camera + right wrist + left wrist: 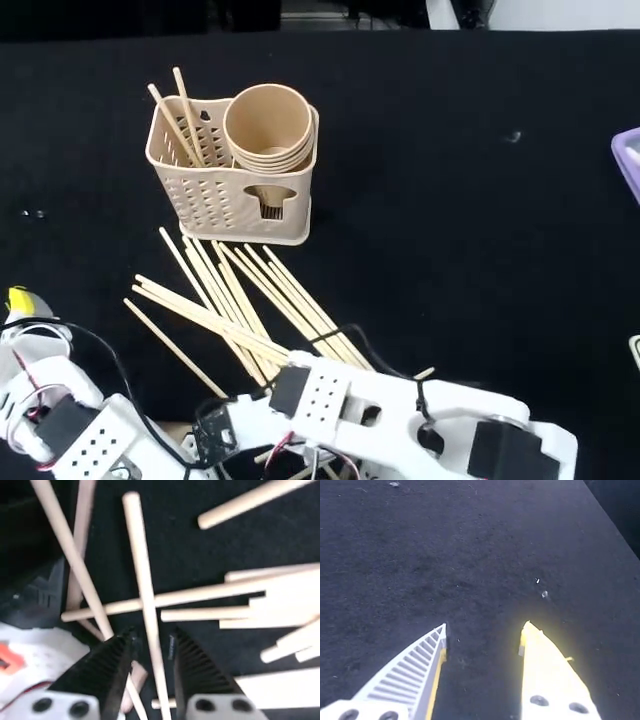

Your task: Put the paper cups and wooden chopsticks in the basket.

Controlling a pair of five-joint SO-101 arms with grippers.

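My right gripper (pixel 152 634), jaws slightly apart, straddled one chopstick (pixel 141 575) lying well away from the basket (pixel 215 195); best closed squarely on that stick alone. Left gripper (pixel 485 624): jaws apart, empty.

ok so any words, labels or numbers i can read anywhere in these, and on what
No readable text: the basket, paper cups, chopsticks and black table are all plain.
Too blurred to tell if it carries print: the orange patch on a white arm part.
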